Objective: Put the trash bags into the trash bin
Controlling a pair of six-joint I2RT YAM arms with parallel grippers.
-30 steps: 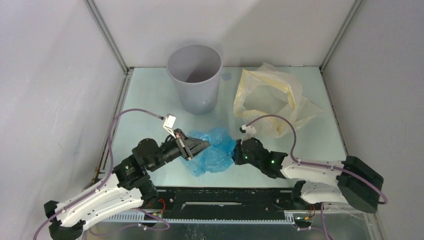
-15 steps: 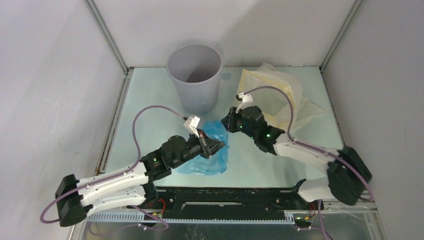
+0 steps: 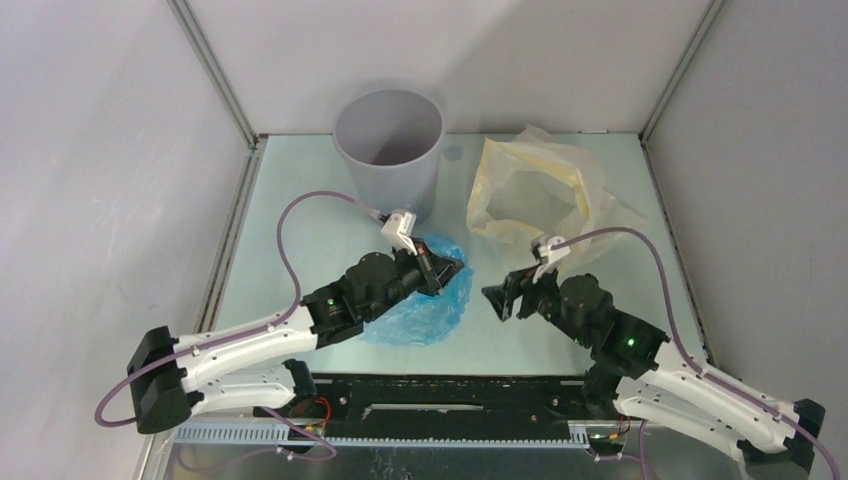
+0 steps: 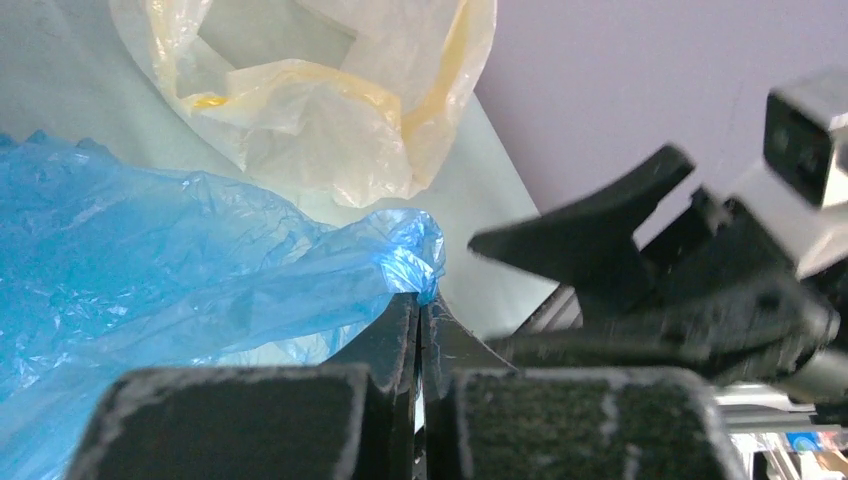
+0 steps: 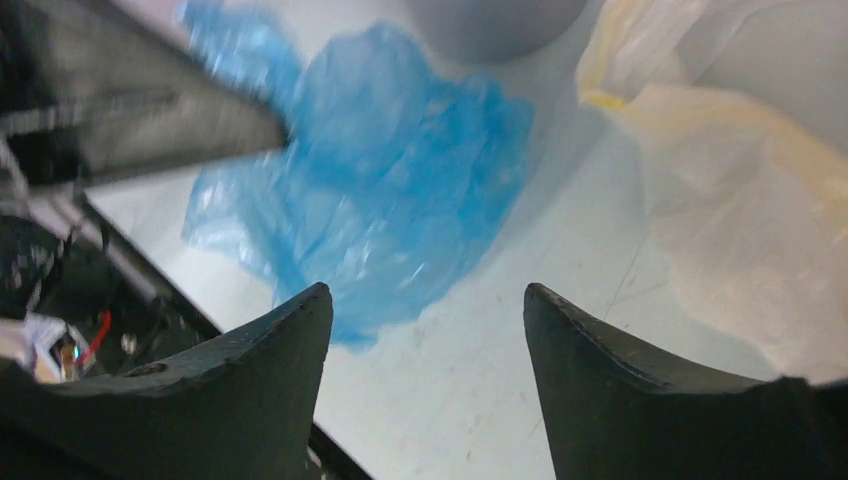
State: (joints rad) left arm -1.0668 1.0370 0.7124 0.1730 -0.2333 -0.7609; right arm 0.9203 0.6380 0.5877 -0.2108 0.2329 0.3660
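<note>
Top external, one blue bag (image 3: pixel 432 316), one bin (image 3: pixel 395 192)

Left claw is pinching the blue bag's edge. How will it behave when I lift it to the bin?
Probably floppy: the blue bag is thin, crinkled film, so it should drape under the left claw. Likely very light; its hanging tail may catch the trash bin rim. Only a small edge is pinched, so it might slip.
</note>
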